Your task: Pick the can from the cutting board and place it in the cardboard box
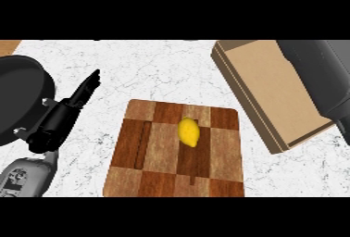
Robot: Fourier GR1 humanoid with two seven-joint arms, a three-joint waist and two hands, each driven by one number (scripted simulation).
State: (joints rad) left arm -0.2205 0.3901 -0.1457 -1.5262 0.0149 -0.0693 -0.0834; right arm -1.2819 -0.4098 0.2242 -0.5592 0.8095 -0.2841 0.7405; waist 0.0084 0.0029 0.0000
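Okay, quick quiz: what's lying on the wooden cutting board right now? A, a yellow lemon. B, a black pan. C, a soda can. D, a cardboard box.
A: the only thing lying on the cutting board is a yellow lemon, a little above its middle.

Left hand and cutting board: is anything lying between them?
No. In the head view, only bare white counter separates the left hand from the cutting board.
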